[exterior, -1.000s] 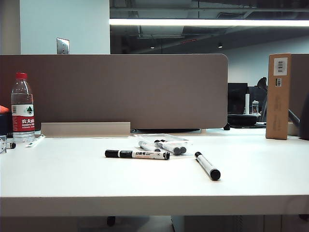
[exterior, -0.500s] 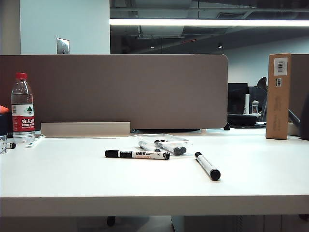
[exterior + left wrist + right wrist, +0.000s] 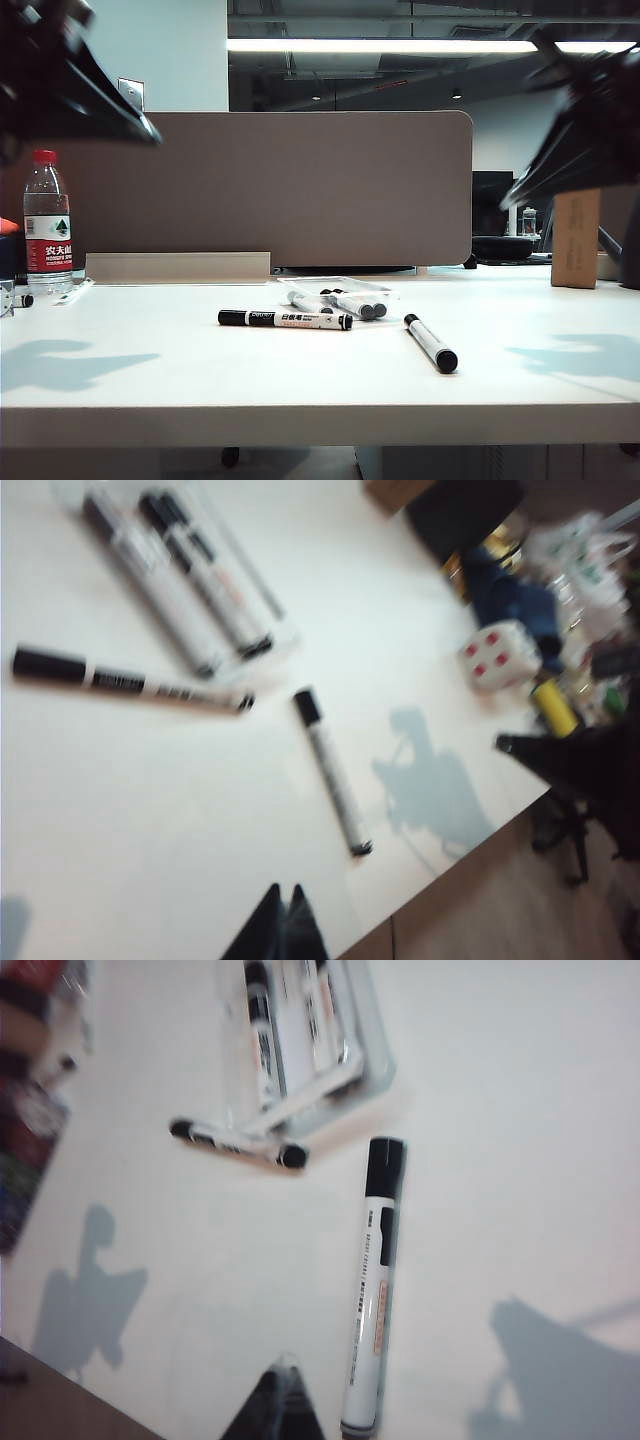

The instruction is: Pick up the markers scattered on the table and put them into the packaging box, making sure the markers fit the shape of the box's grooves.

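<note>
Two loose markers lie on the white table: one crosswise, and one at an angle to its right. Just behind them sits the clear packaging box with markers lying in it. My left gripper hangs high over the table's left side, blurred and shut on nothing. High on the right is my right gripper, also blurred, shut and empty, with the angled marker beside its tip in the right wrist view.
A water bottle stands at the back left. A tall brown cardboard box stands at the back right. A brown partition closes off the far edge. A white die with red dots lies on the far right.
Both arms have swung into the exterior view, left at the upper left, right at the upper right, and cast shadows on the table. The markers and box have not moved.
</note>
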